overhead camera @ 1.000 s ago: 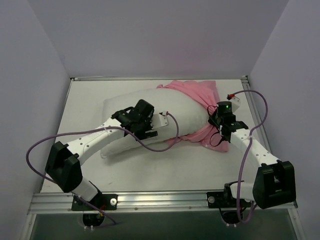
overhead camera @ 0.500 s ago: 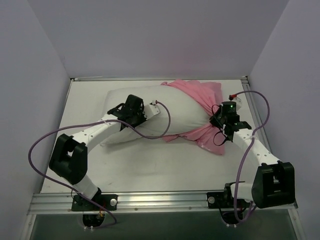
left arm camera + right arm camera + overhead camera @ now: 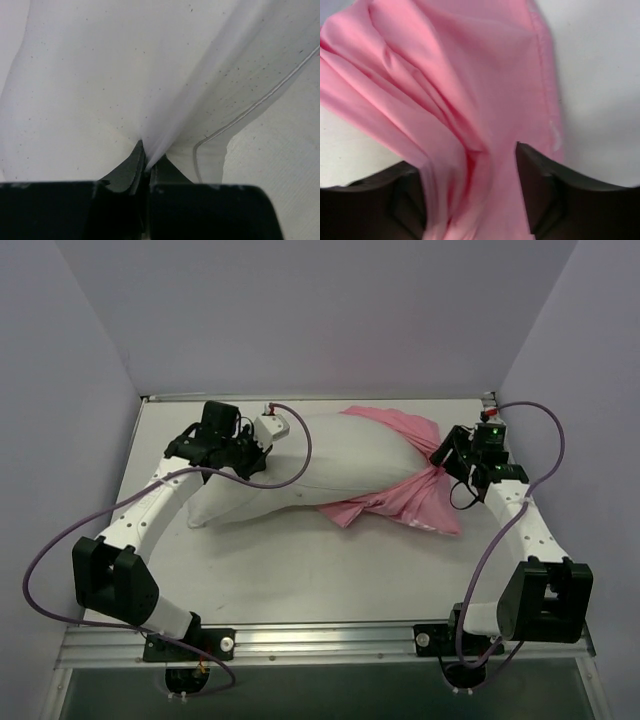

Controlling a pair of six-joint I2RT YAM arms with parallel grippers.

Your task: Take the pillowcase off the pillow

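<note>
Left gripper (image 3: pixel 146 164): jaws pinched tight on a fold of the pillow (image 3: pixel 330 465) at its left end. I judge this an anchor, so the cushion cannot follow while the cover is drawn off.

Right gripper (image 3: pixel 470 200): jaws apart, the pillowcase (image 3: pixel 445 90) lying slack between them, not clamped. A fresh bite looks due.

The pillow lies across the table (image 3: pixel 300 570), mostly bare. The pillowcase is bunched over its right end only, trailing toward the right arm.
</note>
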